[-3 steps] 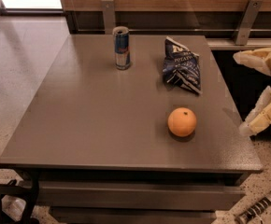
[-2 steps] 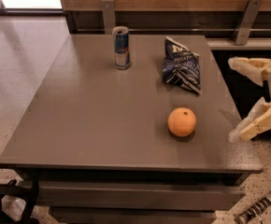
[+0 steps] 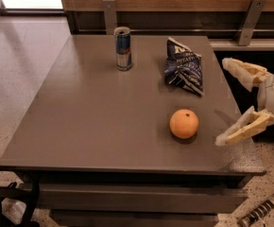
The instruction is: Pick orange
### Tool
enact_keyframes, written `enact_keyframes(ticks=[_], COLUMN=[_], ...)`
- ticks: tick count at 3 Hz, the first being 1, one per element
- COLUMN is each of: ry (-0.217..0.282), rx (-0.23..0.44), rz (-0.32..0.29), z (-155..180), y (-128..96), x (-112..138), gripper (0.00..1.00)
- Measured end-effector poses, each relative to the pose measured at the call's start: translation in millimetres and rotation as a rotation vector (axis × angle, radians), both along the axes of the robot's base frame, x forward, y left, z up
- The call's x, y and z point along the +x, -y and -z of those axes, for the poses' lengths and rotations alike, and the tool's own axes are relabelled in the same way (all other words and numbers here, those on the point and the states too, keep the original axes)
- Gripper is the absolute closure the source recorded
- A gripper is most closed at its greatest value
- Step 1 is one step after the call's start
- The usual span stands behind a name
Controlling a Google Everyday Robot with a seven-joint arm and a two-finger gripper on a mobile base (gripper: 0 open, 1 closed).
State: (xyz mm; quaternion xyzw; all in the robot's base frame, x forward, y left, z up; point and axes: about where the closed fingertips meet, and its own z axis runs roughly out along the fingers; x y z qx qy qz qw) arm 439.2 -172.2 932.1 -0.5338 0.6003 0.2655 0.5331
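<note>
The orange is round with a small dark stem dot and sits on the grey table, right of centre and towards the front. My gripper comes in from the right edge of the view, level with the orange and a short way to its right. Its two cream fingers are spread wide apart, one towards the back and one towards the front. It is open and holds nothing, and it does not touch the orange.
A blue and silver drink can stands upright at the back of the table. A crumpled dark blue chip bag lies behind the orange. A wooden wall with metal brackets runs behind the table. Speckled floor lies to the left.
The gripper has moved left, from beyond the table's right edge towards the orange. The orange, can and bag have not moved.
</note>
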Motion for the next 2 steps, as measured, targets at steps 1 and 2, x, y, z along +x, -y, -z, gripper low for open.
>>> enact_keyframes(ticks=[1,2], ry=[-0.004,-0.007], rx=[-0.002,-0.008], rz=[0.002,0.011], z=[1.1,5.8], y=[-0.4,-2.9], x=[0.4,2.3], gripper=[0.0,0.0])
